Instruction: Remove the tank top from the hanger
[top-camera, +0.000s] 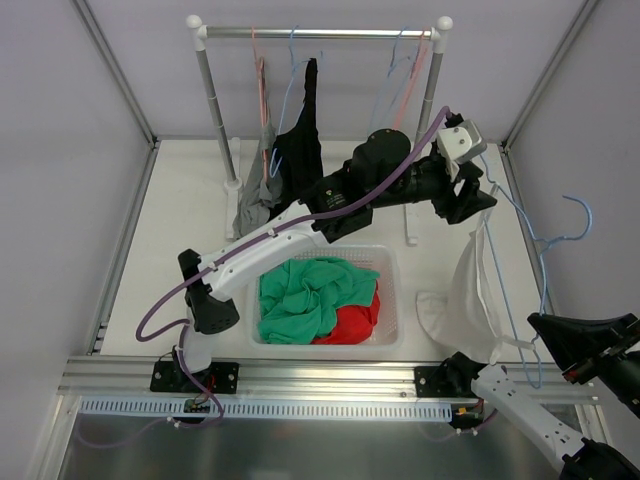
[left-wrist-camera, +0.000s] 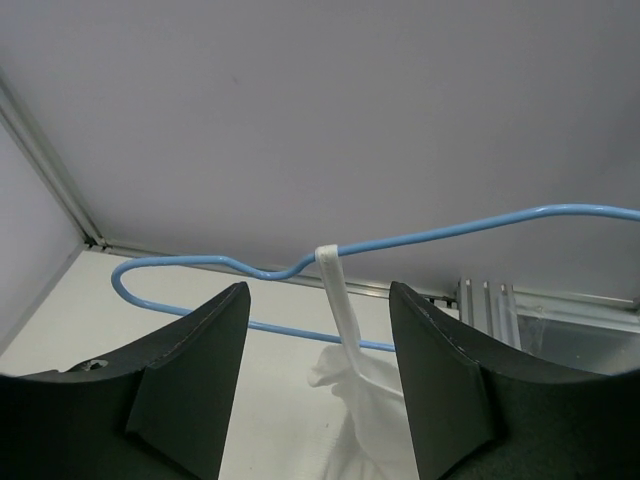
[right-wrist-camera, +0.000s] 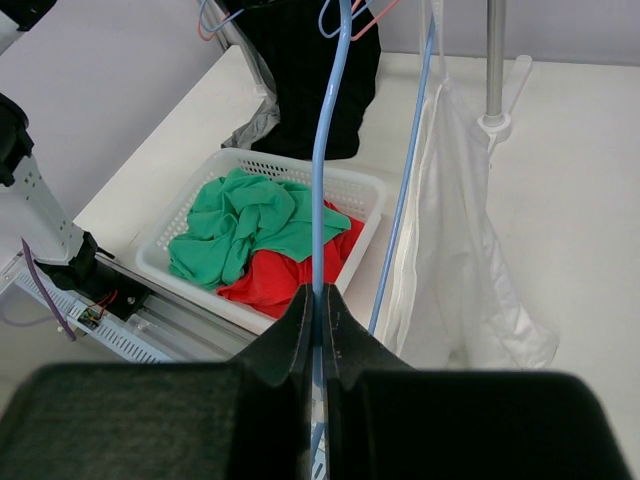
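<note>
- While an aluminium rail (top-camera: 320, 375) is running along the near edge of the white table (top-camera: 180, 220), the right gripper (right-wrist-camera: 322, 305) is sitting at the near right corner, its fingers pinching tight on the wire of a blue hanger (right-wrist-camera: 328, 150).
- White tank top (top-camera: 468, 290) is hanging from that hanger by both straps (left-wrist-camera: 328, 258), with its lower part resting on the table just right of the basket.
- White slotted basket (top-camera: 392, 300) is sitting mid-table, holding a green garment (top-camera: 310, 290) and a red garment (top-camera: 350, 320).
- Left gripper (left-wrist-camera: 318, 300) is hovering over one strap and hanger wire, jaws standing wide apart and gripping nothing.
- Clothes rack (top-camera: 320, 33) is standing at the far edge, carrying spare hangers, a black garment (top-camera: 300, 150) and a grey garment (top-camera: 255, 205).
- Plain pale walls (top-camera: 50, 120), framed in metal, are enclosing the table on three sides.
</note>
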